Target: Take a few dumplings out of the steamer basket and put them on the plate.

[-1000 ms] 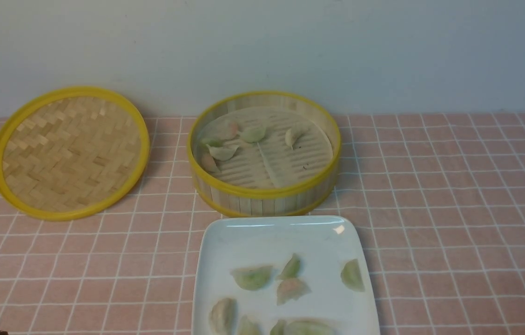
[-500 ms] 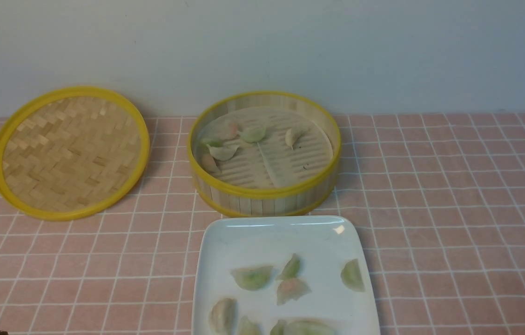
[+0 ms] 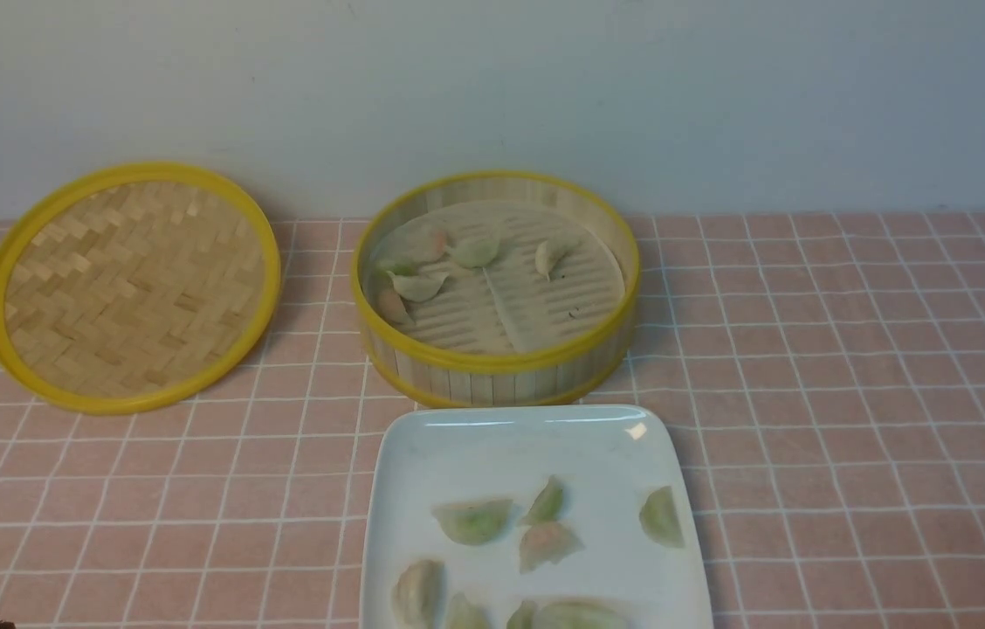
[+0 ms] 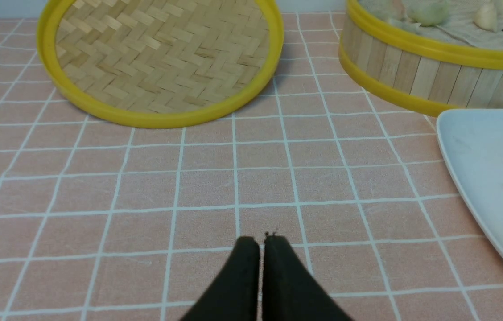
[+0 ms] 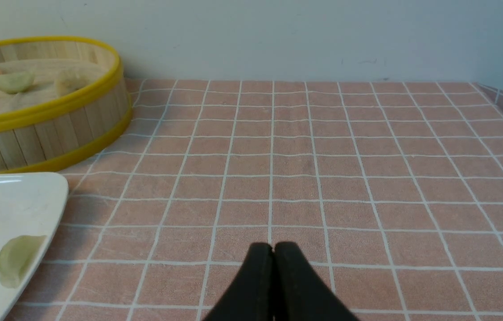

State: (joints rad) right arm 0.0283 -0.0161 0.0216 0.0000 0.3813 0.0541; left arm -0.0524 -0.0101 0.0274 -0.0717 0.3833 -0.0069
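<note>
Front view: the steamer basket (image 3: 494, 293) stands just behind the plate (image 3: 492, 445), with dumplings (image 3: 475, 521) in both. Left wrist view: the left gripper (image 4: 260, 240) is closed and empty, well apart from the basket. Right wrist view: the right gripper (image 5: 274, 246) is closed and empty, also well apart from the basket.

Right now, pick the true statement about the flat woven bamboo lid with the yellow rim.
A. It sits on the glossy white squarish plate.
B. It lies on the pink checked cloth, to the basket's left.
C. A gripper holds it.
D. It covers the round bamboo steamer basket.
B: the lid lies on the cloth, apart from and to the left of the open steamer basket.
</note>
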